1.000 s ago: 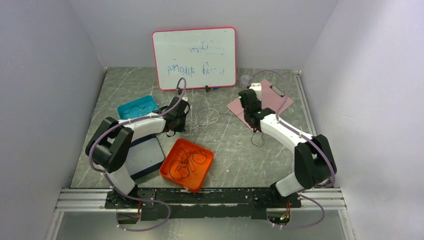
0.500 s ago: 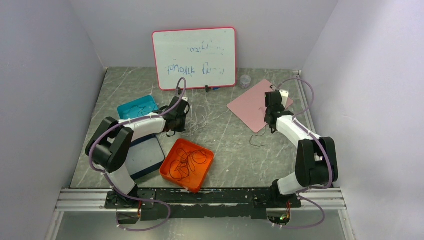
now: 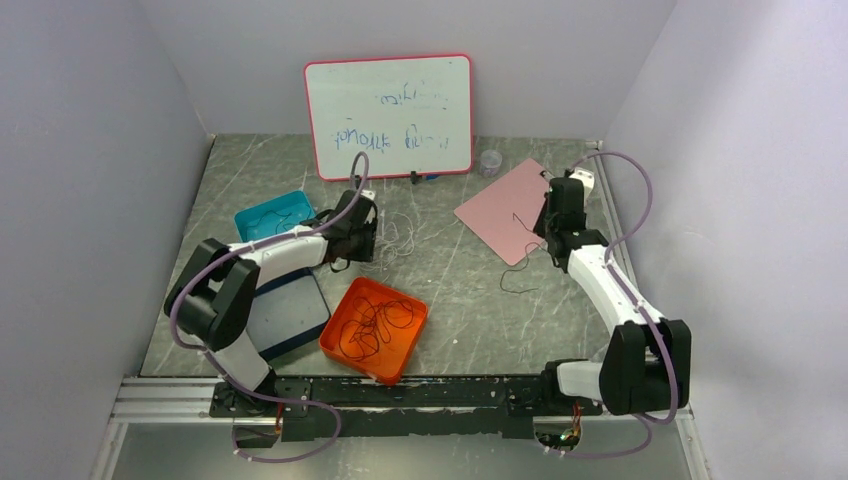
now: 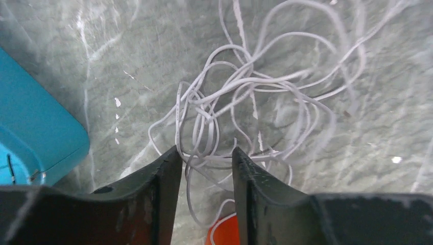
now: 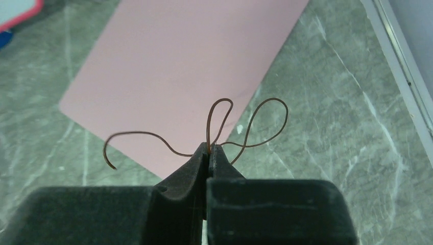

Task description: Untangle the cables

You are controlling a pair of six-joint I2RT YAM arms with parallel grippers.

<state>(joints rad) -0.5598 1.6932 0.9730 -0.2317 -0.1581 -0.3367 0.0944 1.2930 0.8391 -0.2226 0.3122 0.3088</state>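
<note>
A tangle of white cables (image 4: 245, 102) lies on the grey marble table, left of centre in the top view (image 3: 400, 235). My left gripper (image 4: 207, 153) stands open just above it, with a few white strands lying loose between its fingers. My right gripper (image 5: 209, 148) is shut on a thin dark cable (image 5: 255, 120), whose loops stick out past the fingertips over the edge of a pink sheet (image 5: 178, 61). In the top view this cable (image 3: 520, 270) hangs from the right gripper (image 3: 548, 228) and trails onto the table. More black cables (image 3: 372, 325) lie coiled in an orange tray (image 3: 410, 345).
A teal tray (image 3: 245, 215) holding a dark cable sits beside the left arm, with a dark-rimmed flat tray (image 3: 285, 310) in front of it. A whiteboard (image 3: 390, 115) leans on the back wall, a small clear cup (image 3: 490, 160) to its right. Walls enclose three sides.
My right arm has swung to the right, carrying the dark cable from the middle toward the pink sheet's right edge. The left gripper's jaws have come apart over the white tangle.
</note>
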